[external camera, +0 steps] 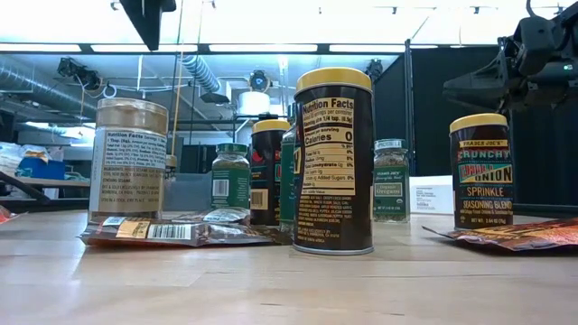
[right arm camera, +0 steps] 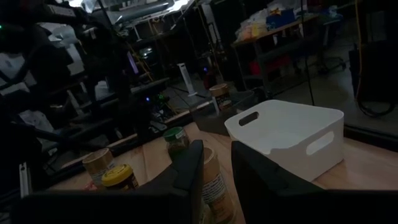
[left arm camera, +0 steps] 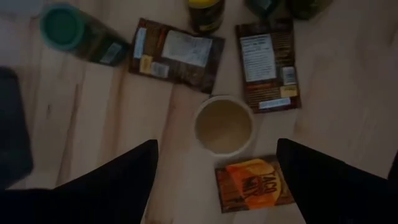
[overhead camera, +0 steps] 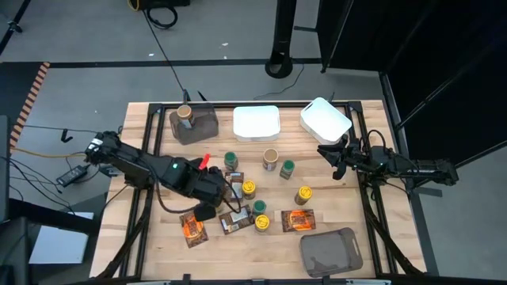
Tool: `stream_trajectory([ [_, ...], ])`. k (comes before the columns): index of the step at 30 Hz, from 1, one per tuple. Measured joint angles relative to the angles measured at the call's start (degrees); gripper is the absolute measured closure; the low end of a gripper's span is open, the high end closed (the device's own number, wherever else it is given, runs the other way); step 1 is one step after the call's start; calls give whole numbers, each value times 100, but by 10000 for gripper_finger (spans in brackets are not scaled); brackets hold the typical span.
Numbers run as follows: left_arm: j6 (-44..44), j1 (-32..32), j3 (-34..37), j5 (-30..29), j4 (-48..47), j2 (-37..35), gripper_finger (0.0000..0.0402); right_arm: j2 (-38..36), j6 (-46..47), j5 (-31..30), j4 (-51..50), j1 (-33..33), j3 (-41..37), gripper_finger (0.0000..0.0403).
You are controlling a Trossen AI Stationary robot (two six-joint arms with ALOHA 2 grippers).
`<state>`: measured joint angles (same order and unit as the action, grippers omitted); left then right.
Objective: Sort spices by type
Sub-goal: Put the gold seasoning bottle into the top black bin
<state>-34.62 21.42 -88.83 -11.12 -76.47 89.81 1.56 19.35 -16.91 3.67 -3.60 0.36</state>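
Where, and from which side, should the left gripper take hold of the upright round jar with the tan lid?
Grip the tan-lidded round jar across its lid, coming straight down from above. It stands upright under the open left gripper, and a flat orange packet lies close by its base, hindering a side approach.

- The right gripper [right arm camera: 216,163] has its two dark fingers [right arm camera: 186,168] close together, with a narrow gap between them.
- A white bin [right arm camera: 292,134] with handle slots sits on the tabletop [right arm camera: 367,168].
- A yellow-lidded jar [right arm camera: 118,177], a tan-lidded jar [right arm camera: 97,162] and a green-lidded jar [right arm camera: 176,138] stand nearby.
- Another jar [right arm camera: 214,180] shows between the fingers.
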Motion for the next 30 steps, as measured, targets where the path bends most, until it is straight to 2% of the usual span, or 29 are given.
stream_trajectory([
  [12,209,45,827,27,566,136,67,4,0,2,13,0,0,311],
  [18,231,45,854,115,934,134,67,4,0,2,12,0,0,311],
  [30,465,45,906,20,1010,163,67,4,48,4,10,0,0,311],
])
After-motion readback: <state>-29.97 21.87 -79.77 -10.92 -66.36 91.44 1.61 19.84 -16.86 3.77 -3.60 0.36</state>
